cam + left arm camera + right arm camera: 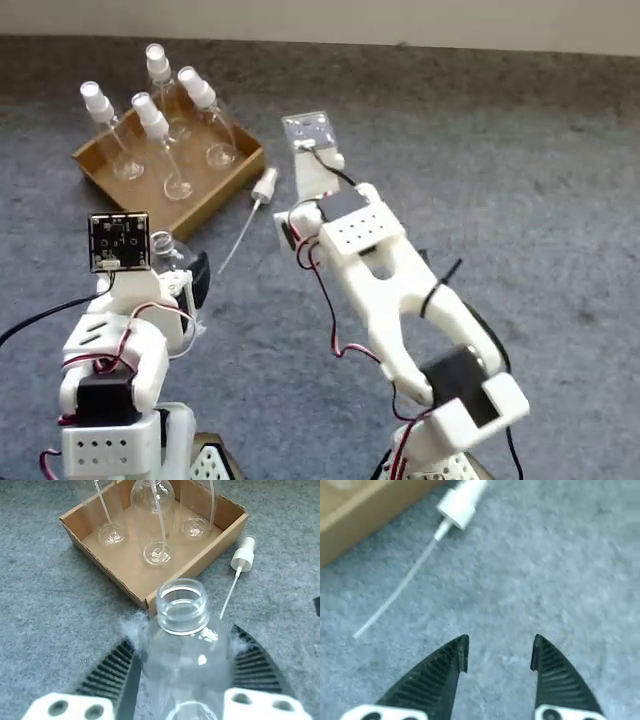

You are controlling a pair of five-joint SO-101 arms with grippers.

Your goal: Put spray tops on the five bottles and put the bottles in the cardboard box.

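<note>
An open-necked bottle [181,605] is clamped around its body by the left gripper [185,642], whose fingers are pressed against its sides, just beside a corner of the box [195,569]. Four capped bottles [160,135] are stood inside the box. A loose spray top [461,500] is laid on the grey carpet [520,150], near the box wall. The right gripper [500,647] is held over the carpet near that top, with its fingers partly spread and nothing between them.
</note>
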